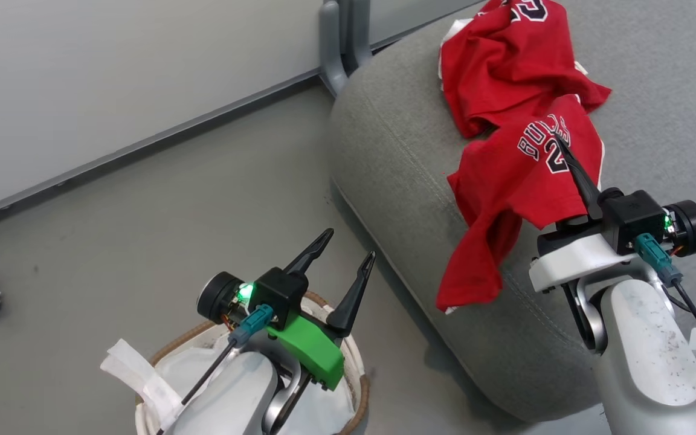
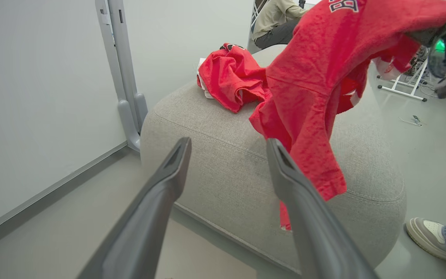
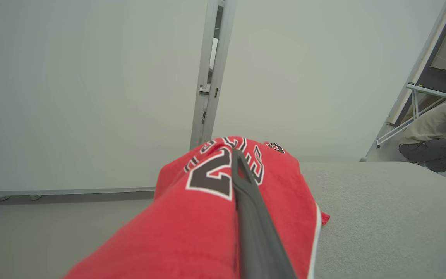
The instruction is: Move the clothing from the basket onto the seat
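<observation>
Nearest, the left gripper (image 1: 351, 243) hangs over the basket (image 1: 170, 349), its fingers spread wide, empty and pointing toward the seat (image 1: 396, 151). Further out, the right gripper (image 1: 560, 145) reaches forward over the seat with its fingers pinched together on a red garment (image 1: 505, 187). The garment drapes over the fingers and trails down the cushion's edge below the wrist. Beyond its fingertips, a second red garment (image 1: 499, 66) lies crumpled on the seat.

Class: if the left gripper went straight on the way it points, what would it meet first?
Probably the seat, on its rounded near side. The hanging clothing sits just beside that line, so depth could change this.
</observation>
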You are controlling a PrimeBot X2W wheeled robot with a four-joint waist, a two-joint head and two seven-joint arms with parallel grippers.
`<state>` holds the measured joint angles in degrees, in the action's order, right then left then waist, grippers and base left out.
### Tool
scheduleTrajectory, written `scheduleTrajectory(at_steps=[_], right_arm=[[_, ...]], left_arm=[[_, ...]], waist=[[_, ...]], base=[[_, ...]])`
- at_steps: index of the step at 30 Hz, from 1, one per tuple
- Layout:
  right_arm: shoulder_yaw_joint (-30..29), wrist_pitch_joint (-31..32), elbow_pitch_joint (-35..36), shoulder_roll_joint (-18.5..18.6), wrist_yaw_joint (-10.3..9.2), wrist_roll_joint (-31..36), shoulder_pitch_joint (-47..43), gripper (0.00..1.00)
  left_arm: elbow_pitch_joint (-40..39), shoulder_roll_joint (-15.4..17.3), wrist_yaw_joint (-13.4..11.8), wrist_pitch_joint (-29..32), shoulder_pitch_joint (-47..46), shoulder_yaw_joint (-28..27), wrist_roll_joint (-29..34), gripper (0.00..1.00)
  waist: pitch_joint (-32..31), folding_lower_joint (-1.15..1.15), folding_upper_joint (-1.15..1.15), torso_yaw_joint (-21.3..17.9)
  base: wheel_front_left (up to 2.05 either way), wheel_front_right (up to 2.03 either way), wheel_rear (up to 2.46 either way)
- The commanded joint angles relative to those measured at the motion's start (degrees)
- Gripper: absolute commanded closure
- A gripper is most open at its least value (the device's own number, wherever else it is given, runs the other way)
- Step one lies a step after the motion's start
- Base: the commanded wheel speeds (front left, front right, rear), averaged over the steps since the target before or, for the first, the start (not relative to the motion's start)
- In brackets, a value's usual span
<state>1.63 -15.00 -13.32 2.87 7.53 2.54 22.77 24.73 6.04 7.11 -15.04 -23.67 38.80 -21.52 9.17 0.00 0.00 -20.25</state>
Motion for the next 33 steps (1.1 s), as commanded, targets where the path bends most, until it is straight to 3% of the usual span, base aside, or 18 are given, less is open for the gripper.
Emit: scheduleTrajectory(at_steps=[1,7,18,25,33], right_arm=[[-0.1,-0.3,0.3,0.0,-0.08,-0.3,-0.2,1.0],[-1.0,-0.3,0.2,0.1,-0.08,-0.6,0.9,1.0],[-4.8,-0.3,-1.8,0.4,-0.08,1.7,11.8,1.0],[-11.8,-0.3,-6.5,5.6,-0.08,3.8,26.1,1.0],[-20.9,-0.3,-12.1,15.6,-0.08,5.8,36.8,1.0]], left_arm=[[0.4,0.5,0.3,-0.2,-1.2,0.0,0.2,0.0],[1.0,0.2,0.4,-0.2,-2.0,0.8,0.8,0.0],[0.6,0.0,0.4,-0.2,-3.8,2.4,0.7,0.0],[-0.9,1.0,0.4,-0.2,-7.1,4.9,1.2,0.0],[-3.2,0.5,0.4,-0.2,-11.6,7.0,2.9,0.0]], waist=[[4.4,0.0,0.0,-5.7],[5.8,0.0,0.0,-5.9],[9.4,0.0,0.0,0.0],[15.1,0.0,0.0,6.2],[22.6,0.0,0.0,13.5]], base=[[0.0,0.0,0.0],[0.0,0.0,0.0],[0.0,0.0,0.0],[0.0,0.0,0.0],[0.0,0.0,0.0]])
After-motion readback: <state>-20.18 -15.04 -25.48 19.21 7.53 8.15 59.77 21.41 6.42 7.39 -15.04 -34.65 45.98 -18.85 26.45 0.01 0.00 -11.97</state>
